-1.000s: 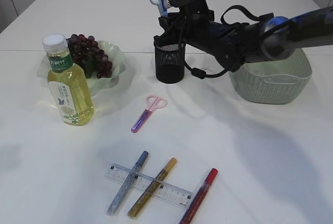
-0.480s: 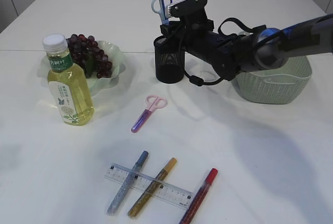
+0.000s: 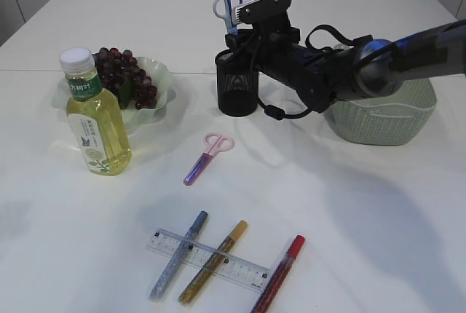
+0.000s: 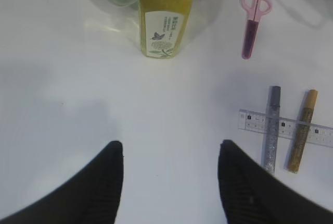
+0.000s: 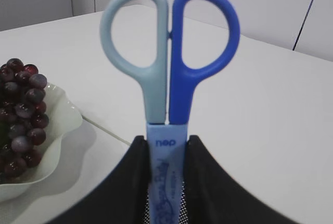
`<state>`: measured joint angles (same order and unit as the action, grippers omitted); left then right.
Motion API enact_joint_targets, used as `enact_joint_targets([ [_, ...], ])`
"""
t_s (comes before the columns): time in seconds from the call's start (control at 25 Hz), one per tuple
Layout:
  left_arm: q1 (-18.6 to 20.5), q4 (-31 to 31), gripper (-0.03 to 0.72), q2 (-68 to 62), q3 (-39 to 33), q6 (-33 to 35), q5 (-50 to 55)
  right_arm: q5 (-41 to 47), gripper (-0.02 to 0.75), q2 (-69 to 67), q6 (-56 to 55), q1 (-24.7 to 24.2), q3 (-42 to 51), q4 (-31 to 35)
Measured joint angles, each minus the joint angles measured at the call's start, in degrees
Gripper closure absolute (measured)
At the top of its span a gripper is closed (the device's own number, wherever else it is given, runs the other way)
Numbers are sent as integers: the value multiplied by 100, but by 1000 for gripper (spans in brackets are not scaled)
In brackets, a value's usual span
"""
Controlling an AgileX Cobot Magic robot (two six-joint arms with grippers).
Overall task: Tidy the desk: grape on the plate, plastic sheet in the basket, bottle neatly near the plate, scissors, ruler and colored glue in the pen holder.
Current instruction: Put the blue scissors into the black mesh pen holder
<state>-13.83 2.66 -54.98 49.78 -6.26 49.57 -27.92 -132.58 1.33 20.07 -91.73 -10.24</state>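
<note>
Since a second earlier, blue scissors (image 5: 167, 67) had shifted slightly down above the holder (image 3: 237, 84), handles up, sheath clamped between the right gripper's (image 5: 167, 156) fingers, presumably to drop in upright. Left gripper (image 4: 170, 153) hung empty, fingers apart, ahead of it the bottle (image 4: 165, 13).

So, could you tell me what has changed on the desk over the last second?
The right gripper, shut on the blue scissors, lowered them with its arm toward the black pen holder and has almost stopped; their tip now sits at the holder's mouth. Nothing was released. The left gripper stayed open and empty; the bottle, grapes, pink scissors, glue pens and ruler did not move.
</note>
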Motion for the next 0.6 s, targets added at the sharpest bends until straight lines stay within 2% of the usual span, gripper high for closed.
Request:
enact_joint_targets([
  [0.6, 0, 0, 263, 0, 0, 0, -231, 0, 566, -112, 90, 0, 0, 21],
])
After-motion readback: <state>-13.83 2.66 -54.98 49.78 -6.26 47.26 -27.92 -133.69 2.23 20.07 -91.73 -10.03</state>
